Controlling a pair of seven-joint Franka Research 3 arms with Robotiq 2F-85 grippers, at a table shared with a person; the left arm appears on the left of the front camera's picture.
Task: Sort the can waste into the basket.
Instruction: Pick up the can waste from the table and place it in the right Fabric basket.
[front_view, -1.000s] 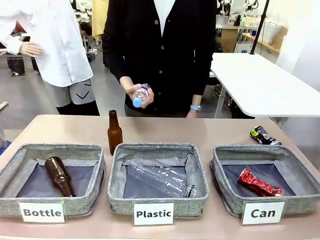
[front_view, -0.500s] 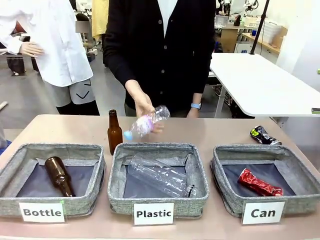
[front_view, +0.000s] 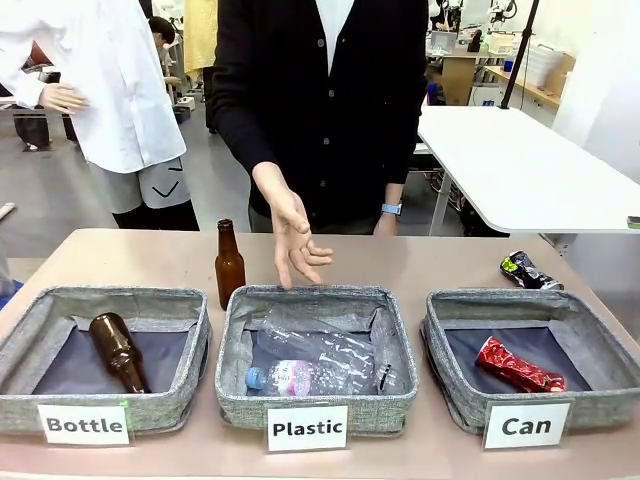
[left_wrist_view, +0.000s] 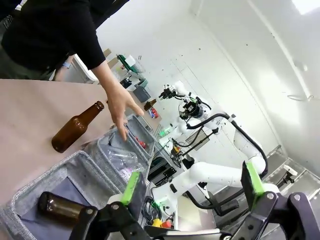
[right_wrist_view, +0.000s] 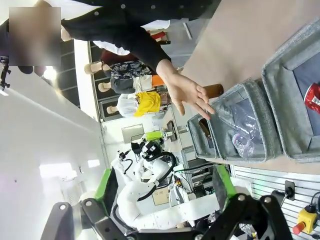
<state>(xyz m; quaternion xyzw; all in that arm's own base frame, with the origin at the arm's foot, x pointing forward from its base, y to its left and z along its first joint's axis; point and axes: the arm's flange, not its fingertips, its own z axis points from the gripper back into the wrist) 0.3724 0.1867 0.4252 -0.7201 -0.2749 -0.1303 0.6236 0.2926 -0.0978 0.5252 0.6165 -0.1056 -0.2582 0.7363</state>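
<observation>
The dark can (front_view: 530, 271) lies on the table (front_view: 450, 258) at right, just behind the basket (front_view: 605, 408) holding the red can (front_view: 518, 365). It slants down-right. Left gripper (left_wrist_view: 192, 180) and right gripper (right_wrist_view: 165, 186) gape empty, and the right looks nearer.

- Red can (front_view: 518, 365): crushed flat and lying on its side on the dark lining inside the basket, slanted across it.
- Dark can (front_view: 527, 271): crushed, with green, yellow and white print. I find it outside the basket, on the table just beyond its far rim.
- Basket (front_view: 460, 402): low, grey fabric, white "Can" label in front, on my right.
</observation>
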